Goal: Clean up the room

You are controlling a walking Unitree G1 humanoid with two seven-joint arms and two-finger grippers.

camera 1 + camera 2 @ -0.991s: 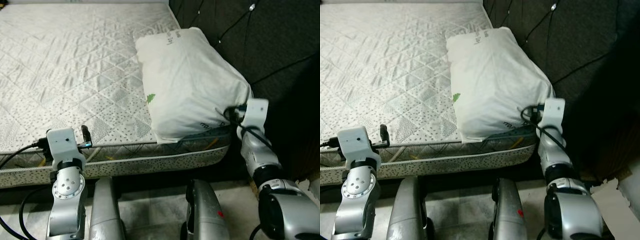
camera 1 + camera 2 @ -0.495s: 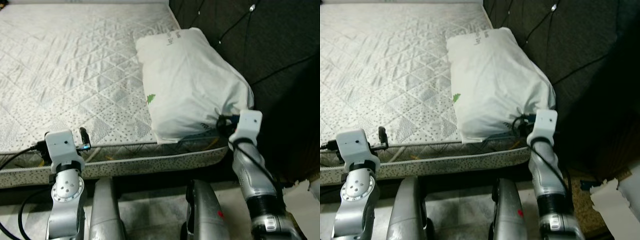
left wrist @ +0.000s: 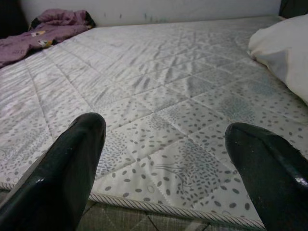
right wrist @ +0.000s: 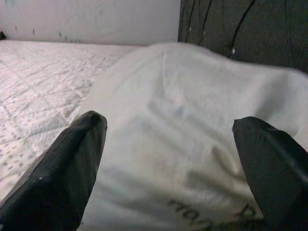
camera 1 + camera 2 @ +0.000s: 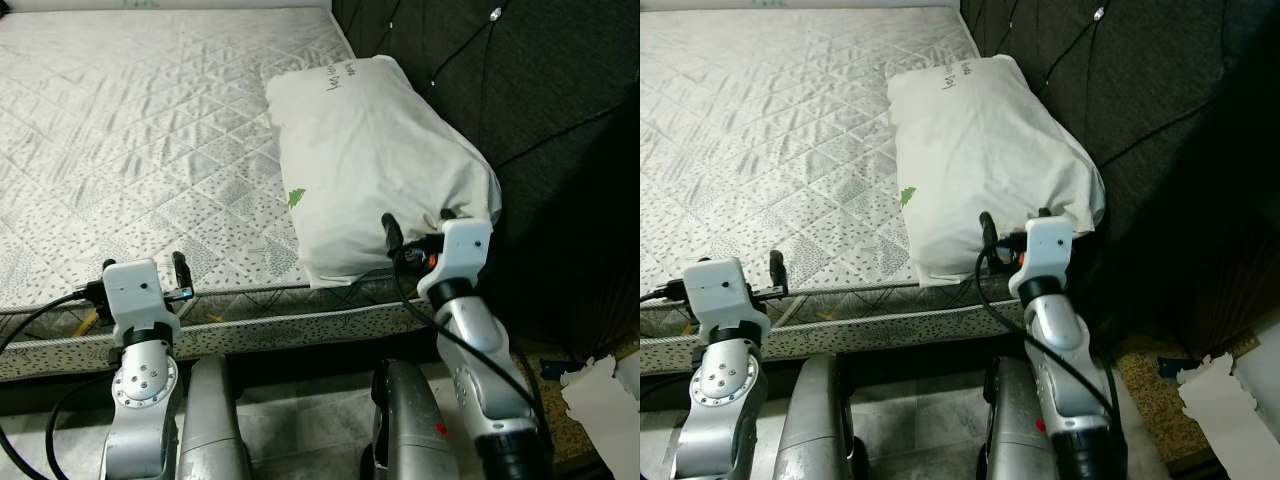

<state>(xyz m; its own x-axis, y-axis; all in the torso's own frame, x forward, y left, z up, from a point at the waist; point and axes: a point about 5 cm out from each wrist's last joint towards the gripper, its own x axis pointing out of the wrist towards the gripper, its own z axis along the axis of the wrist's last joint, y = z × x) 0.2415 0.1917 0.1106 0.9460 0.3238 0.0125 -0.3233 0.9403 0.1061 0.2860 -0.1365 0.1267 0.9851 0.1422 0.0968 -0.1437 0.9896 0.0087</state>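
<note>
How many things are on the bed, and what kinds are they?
White pillow: 1
Purple bundle of cloth at the far edge of the mattress: 1
Total: 2

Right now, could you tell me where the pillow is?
The pillow lies on the right end of the mattress, against the dark headboard, with the open right gripper at its near edge.
</note>
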